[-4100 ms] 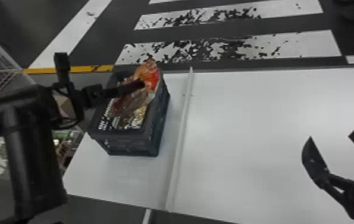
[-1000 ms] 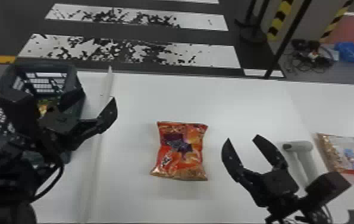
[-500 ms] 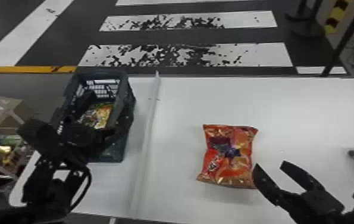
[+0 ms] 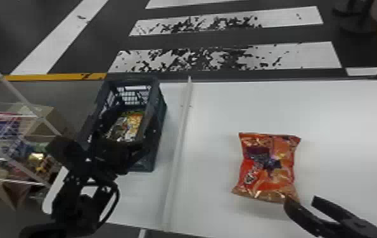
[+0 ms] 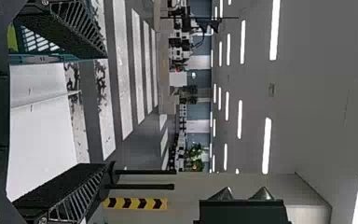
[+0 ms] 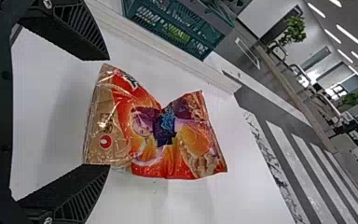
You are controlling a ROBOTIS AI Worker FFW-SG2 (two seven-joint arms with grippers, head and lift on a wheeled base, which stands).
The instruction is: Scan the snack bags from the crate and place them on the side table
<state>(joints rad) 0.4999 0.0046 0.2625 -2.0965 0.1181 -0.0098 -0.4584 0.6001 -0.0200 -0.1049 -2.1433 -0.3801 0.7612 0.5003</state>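
The orange snack bag (image 4: 268, 167) lies on the white table (image 4: 349, 126), to the right of the raised strip (image 4: 179, 142). At the bag's near edge is the right gripper (image 4: 301, 202), its fingers spread wide — whether one touches the wrapper, I cannot tell. The left gripper (image 4: 125, 140), also spread open, is at the near end of the dark crate (image 4: 159, 126), where colourful packaging (image 4: 133, 123) shows inside.
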